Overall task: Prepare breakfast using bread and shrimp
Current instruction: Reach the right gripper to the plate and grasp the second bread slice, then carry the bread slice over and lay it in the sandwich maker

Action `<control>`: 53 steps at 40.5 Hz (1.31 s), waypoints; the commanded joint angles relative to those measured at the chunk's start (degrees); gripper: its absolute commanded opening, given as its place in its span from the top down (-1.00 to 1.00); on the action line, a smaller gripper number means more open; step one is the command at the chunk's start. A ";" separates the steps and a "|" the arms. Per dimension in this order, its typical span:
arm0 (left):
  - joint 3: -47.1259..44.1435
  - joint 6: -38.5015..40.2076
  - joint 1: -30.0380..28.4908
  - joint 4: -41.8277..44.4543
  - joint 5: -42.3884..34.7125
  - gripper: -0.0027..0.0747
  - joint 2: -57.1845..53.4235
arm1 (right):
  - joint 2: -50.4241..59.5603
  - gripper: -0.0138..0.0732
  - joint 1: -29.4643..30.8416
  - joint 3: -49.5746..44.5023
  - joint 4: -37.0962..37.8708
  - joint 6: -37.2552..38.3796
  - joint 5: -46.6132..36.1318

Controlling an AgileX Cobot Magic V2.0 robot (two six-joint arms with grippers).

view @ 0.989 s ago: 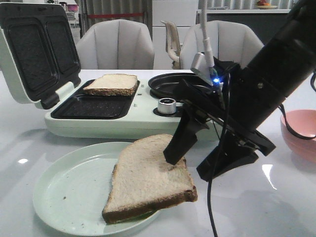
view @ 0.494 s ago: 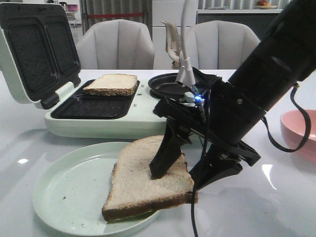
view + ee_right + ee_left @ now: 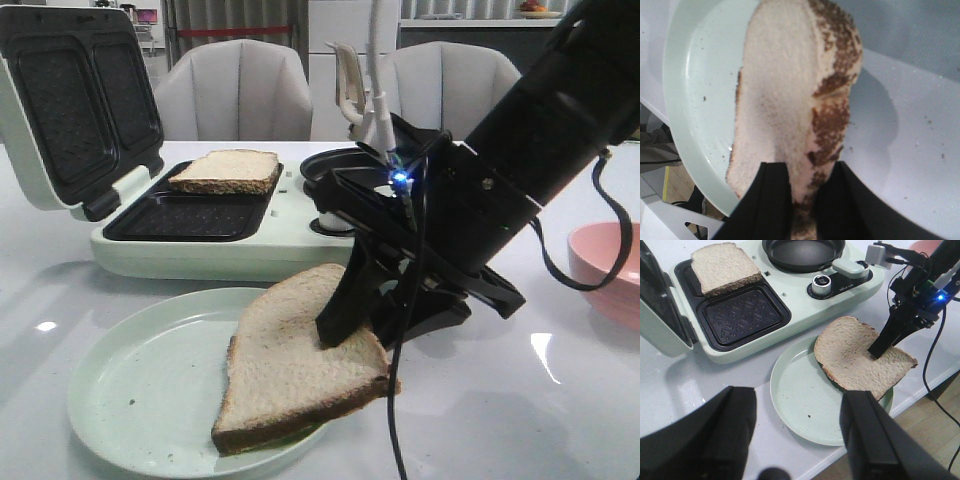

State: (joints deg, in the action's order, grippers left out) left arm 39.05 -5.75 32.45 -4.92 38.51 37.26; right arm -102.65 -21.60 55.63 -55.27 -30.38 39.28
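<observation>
The right hand (image 3: 352, 325) is pinching the near bread slice (image 3: 300, 365) by its edge over the plate (image 3: 130, 400). The left hand (image 3: 795, 435) is hovering wide, holding nothing. Another slice (image 3: 226, 170) is already sitting in the sandwich maker (image 3: 200, 240); no shrimp or readable writing is showing.

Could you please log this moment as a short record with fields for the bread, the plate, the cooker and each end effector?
bread on plate: slice gripped at its edge, overhanging the plate rim
second slice: in the cooker's rear tray
plate: pale green, bread slice and crumbs
cooker: sandwich maker, lid open
right end effector: shut on the slice
left end effector: open, holding nothing
shrimp: not visible
</observation>
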 commanded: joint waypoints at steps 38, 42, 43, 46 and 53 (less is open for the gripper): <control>1.51 0.01 0.17 -0.80 -4.60 -0.17 -0.11 | 7.87 0.61 -3.16 13.81 -26.11 -15.87 -9.91; 1.51 0.01 0.17 -0.80 -4.60 -0.17 -0.11 | 2.23 0.60 -3.22 20.15 -26.89 -16.14 -9.30; 1.51 0.01 0.17 -0.80 -4.60 -0.17 -0.11 | 0.65 0.60 -3.22 21.92 -26.89 -16.14 -9.05; 1.51 0.01 0.17 -0.80 -4.60 -0.17 -0.11 | -3.13 0.60 -3.22 26.23 -26.89 -16.14 -7.78; 1.51 0.01 0.17 -0.80 -4.60 -0.17 -0.11 | -10.99 0.60 -3.22 34.81 -26.89 -16.14 -5.46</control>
State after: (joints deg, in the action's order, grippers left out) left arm 39.05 -5.75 32.45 -5.04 38.51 37.26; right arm -114.60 -24.82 85.72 -79.35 -45.49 31.47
